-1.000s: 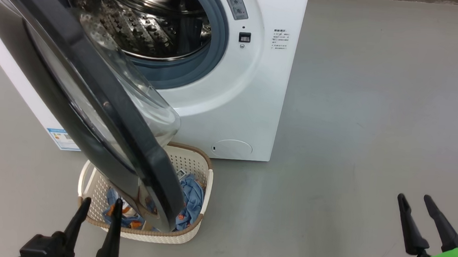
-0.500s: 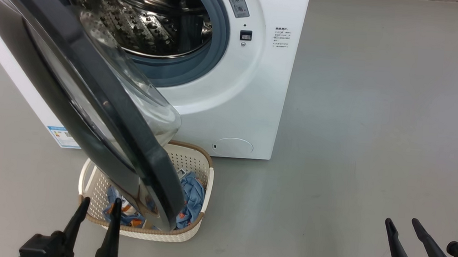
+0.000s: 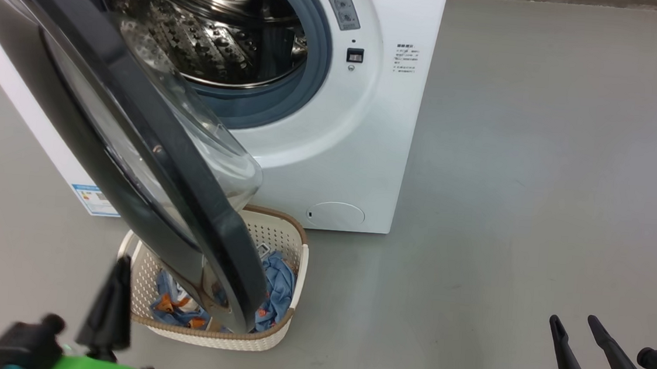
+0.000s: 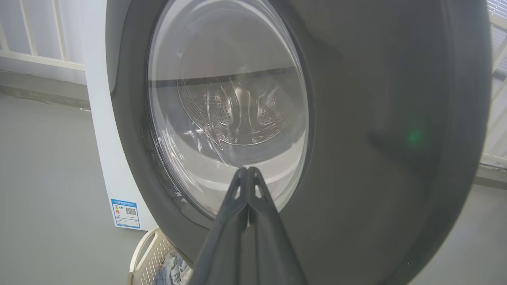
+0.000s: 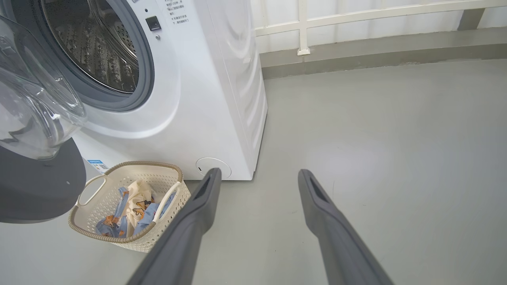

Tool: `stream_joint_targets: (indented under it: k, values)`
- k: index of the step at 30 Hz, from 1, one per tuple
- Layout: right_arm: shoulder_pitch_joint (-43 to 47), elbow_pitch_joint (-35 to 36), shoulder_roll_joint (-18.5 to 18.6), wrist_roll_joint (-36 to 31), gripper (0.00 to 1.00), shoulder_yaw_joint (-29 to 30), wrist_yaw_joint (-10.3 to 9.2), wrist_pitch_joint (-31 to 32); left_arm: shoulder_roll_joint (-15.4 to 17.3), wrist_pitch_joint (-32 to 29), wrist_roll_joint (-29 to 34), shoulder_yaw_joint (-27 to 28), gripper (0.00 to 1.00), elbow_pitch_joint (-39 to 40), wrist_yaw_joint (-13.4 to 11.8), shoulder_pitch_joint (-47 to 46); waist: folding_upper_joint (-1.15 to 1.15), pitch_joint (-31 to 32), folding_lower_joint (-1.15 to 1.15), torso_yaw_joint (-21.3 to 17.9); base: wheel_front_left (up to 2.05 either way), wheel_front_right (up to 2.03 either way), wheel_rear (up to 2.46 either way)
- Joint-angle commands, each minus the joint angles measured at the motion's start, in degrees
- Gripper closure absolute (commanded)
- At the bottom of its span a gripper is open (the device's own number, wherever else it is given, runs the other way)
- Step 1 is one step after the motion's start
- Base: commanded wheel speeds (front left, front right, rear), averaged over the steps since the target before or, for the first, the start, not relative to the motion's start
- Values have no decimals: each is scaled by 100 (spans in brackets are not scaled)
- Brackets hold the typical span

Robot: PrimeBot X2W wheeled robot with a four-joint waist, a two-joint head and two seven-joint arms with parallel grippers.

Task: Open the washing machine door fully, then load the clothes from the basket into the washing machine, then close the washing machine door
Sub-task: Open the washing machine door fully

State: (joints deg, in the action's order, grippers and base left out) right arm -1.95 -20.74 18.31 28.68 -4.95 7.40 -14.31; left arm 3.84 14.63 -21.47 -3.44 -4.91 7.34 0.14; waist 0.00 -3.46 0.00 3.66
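Overhanging the left edge of the basket [image 3: 217,337], the glossy black-rimmed door [image 3: 151,129] faces our pressed-together left gripper [image 4: 247,170], while our spread right gripper [image 5: 258,172] hangs over open floor [image 3: 509,193].

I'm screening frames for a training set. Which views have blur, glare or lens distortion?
Head view: the left end effector is smeared, the rest sharp. Left wrist view: the washing machine door carries a green glint on its glossy rim, and its glass warps the drum. Right wrist view: sharp, but the wide lens bows the washing machine edges.
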Motion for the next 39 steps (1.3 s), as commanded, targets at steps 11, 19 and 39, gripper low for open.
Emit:
stream_joint_targets:
  k: [11, 19, 39]
  values:
    - [66, 218, 119, -106, 0, -53, 9, -69, -93, 37, -63, 419, 100, 2722, 14, -433, 0, -29, 0, 41, 0, 0, 0]
    - [38, 283, 93, -135, 0, -73, 9, -69, -95, 37, 342, -1144, 100, 3188, 14, -375, 0, -64, 0, -24, 0, 0, 0]
    - [-33, 312, 61, -144, 0, -141, 9, -69, -96, 37, -769, -2158, 100, 417, 14, -1033, 0, -163, 0, -91, 0, 0, 0]
